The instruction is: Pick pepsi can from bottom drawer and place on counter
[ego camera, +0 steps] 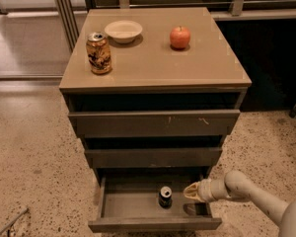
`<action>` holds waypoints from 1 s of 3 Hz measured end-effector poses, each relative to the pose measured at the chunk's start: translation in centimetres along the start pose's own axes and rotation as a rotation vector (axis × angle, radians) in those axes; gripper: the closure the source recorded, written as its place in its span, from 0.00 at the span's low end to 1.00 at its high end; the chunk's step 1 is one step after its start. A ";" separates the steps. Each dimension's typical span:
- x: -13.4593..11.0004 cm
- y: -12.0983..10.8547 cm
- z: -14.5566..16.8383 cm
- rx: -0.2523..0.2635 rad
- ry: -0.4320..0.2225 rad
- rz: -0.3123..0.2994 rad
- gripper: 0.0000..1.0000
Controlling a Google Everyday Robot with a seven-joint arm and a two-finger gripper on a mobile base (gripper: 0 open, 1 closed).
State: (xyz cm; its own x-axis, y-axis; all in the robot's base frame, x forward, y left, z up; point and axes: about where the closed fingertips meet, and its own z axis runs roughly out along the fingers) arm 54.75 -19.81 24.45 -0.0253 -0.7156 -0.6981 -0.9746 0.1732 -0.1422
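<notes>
The tool (190, 191) sits low inside the open bottom drawer (153, 224), at its right end, reaching in from the right on a pale arm (249, 195). Its tip points left, toward the pepsi can (165, 197). Whether the tool is wide or narrow cannot be told from this view; it holds nothing.

The pepsi can stands upright on the drawer floor just to the left of the tool's tip, close to it but with a small gap between them. The can is about midway along the drawer's width.

Above the tool are the two upper drawers, the middle one (153, 157) and the top one (153, 124), each pulled out a little. Higher still, well above and to the left of the tool, the table (202, 68) carries a gold-orange can (98, 53) near its front left, a pale bowl (123, 31) just behind that can, and a red apple (180, 37) to the right of the bowl. The cabinet stands on a speckled floor (29, 147).
</notes>
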 end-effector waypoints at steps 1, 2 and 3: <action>0.6 -1.0 1.8 -0.014 -0.003 -0.016 0.29; 0.9 -1.2 3.5 -0.039 -0.015 -0.017 0.16; 1.1 -1.3 4.9 -0.053 -0.028 -0.017 0.16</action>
State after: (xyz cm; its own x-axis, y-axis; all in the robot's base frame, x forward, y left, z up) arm 57.03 -17.51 20.47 -0.0031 -0.6988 -0.7153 -0.9852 0.1247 -0.1176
